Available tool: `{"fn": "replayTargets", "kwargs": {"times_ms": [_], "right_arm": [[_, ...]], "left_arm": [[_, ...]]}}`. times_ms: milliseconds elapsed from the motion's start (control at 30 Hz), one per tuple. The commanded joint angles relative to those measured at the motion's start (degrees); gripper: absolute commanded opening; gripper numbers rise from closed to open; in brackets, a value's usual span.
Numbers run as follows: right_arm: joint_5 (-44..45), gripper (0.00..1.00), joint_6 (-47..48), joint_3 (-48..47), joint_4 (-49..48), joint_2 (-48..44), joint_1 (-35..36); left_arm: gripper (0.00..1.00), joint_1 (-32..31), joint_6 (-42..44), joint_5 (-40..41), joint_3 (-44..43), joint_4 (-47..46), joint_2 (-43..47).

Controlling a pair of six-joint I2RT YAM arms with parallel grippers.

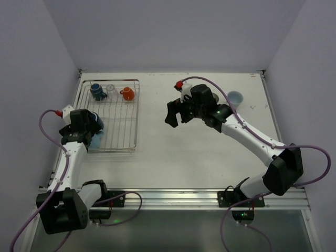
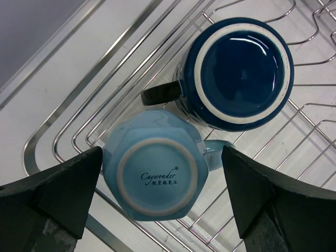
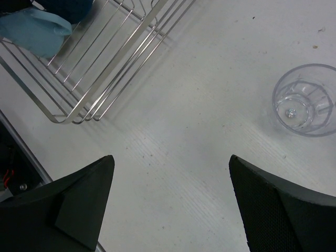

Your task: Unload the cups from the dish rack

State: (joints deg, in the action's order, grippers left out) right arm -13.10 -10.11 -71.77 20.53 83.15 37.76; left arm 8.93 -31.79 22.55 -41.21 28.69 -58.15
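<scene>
L end effector (image 2: 161, 157) was spread wide astride an upturned light blue cup (image 2: 156, 176) in the dish rack's (image 1: 119, 126) near-left corner, dark blue mug (image 2: 239, 71) just beside. R end effector (image 3: 171, 160), fingers apart, hung over tabletop (image 3: 199, 105); clear glass (image 3: 304, 100) stood nearby.

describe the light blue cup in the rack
The light blue cup looks like glossy ceramic, with a faceted body, one handle and a pale foot ring around a Caywonder mark. It stands upside down in a corner of the rack, beside a dark blue mug, between the open fingers of the left gripper.
</scene>
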Motion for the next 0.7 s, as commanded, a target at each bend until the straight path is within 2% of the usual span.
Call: {"fn": "replayTargets", "kwargs": {"times_ms": [0,100,167,267,300,367,400,467,500,567,600,667], "right_arm": [[-1.66,0.92,-0.7,-1.27,-1.29,0.34,0.04],[-1.66,0.92,-0.61,-1.36,-1.29,0.43,0.04],[-1.58,0.92,-0.61,-1.44,-1.29,0.6,0.12],[-1.4,0.92,-0.53,-1.45,-1.2,0.61,0.04],[-1.4,0.92,-0.53,-1.45,-1.2,0.52,0.04],[-1.49,0.92,-0.53,-1.36,-1.29,0.43,0.04],[-1.57,0.92,-0.61,-1.36,-1.37,0.43,0.04],[-1.84,0.92,-0.61,-1.36,-1.37,0.52,0.12],[-1.84,0.92,-0.7,-1.27,-1.37,0.6,0.12],[-1.75,0.92,-0.7,-1.36,-1.29,0.87,0.04],[-1.75,0.92,-0.61,-1.44,-1.29,0.87,0.04],[-1.93,0.92,-0.7,-1.45,-1.29,0.87,0.04]], "left_arm": [[1.0,0.74,1.38,-2.68,1.13,-3.73,-1.52],[0.99,0.74,1.47,-2.6,1.22,-3.64,-2.41],[0.94,0.74,1.47,-2.16,1.48,-3.64,-1.79],[0.79,0.74,1.03,-1.72,2.1,-3.46,-0.83],[0.71,0.74,1.03,-1.37,2.1,-3.38,-0.56],[0.63,0.83,1.2,-1.1,2.01,-3.55,0.32],[0.53,0.83,1.47,-1.19,1.93,-3.64,0.67],[0.44,0.74,1.64,-1.45,1.66,-3.46,1.37],[0.34,0.74,1.99,-2.41,1.57,-3.46,1.72],[0.26,0.74,2.35,-3.21,1.57,-3.73,2.69],[0.16,0.74,2.52,-4.43,1.49,-3.64,2.95],[0.1,0.74,2.7,-5.93,1.05,-2.85,3.74]]}}
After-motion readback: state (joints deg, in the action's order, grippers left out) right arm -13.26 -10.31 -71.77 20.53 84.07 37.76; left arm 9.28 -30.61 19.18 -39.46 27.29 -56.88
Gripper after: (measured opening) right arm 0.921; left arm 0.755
